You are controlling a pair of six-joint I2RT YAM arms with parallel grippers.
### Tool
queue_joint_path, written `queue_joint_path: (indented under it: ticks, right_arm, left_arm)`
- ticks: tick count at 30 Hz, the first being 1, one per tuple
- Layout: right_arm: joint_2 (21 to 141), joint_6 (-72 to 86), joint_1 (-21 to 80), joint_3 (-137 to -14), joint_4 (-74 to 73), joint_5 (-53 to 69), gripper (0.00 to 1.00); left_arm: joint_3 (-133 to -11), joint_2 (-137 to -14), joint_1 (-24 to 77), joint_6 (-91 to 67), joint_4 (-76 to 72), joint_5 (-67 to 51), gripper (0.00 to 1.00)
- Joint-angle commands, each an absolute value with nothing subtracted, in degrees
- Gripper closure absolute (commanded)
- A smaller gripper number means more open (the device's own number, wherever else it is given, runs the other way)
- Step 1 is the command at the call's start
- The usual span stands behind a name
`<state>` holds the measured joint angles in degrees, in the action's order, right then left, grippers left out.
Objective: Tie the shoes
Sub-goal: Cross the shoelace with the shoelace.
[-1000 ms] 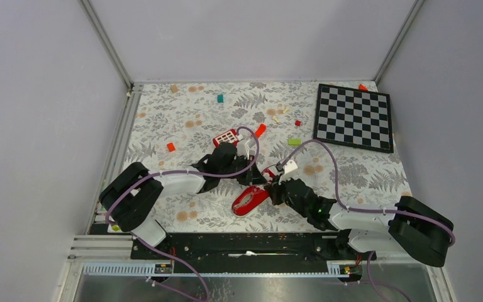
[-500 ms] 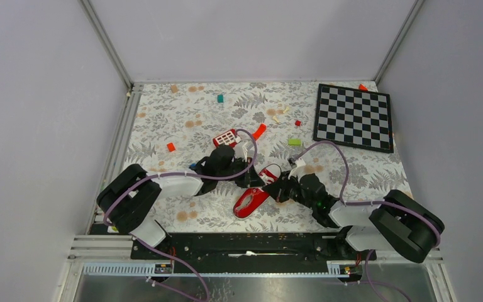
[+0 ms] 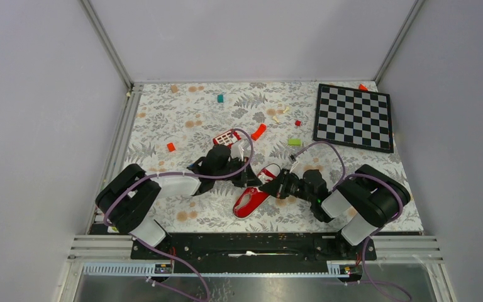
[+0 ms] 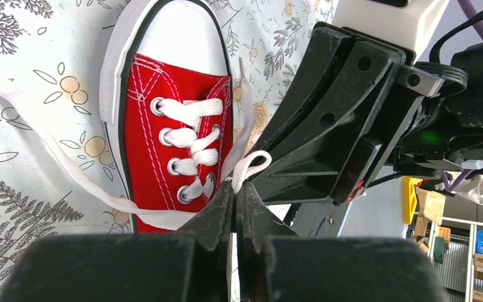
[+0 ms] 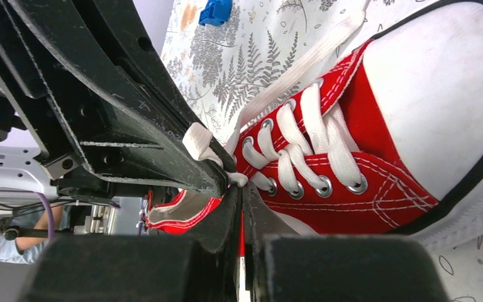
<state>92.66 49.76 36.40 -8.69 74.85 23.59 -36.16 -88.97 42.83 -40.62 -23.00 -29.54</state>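
My left tool (image 4: pixel 236 189) and right tool (image 5: pixel 239 189) both pressed together, each pinching white flat lace (image 4: pixel 249 165) of small red canvas sneaker (image 3: pixel 255 190), lying between tools on desk (image 3: pixel 163 119). Risk: uneven pull drags light sneaker; thin pinch slips, loop lost.
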Motion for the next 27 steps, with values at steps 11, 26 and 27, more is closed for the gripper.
queue_joint_path:
  ticks: [11,26,27]
  right_arm:
    - [89.4,47.8,35.3,-9.1,83.8,22.2,1.00]
    - [78.4,38.8,35.4,-14.2,63.4,26.3,1.00]
    - [79.0,39.7,35.4,-14.2,64.7,27.2,1.00]
  left_arm:
    - [-35.4,-88.6,41.5,-41.0,-26.5,-33.7,1.00]
    - [-36.3,-89.8,41.1,-40.8,-26.8,-34.0,1.00]
    - [-36.2,-89.9,41.1,-40.9,-26.9,-34.0,1.00]
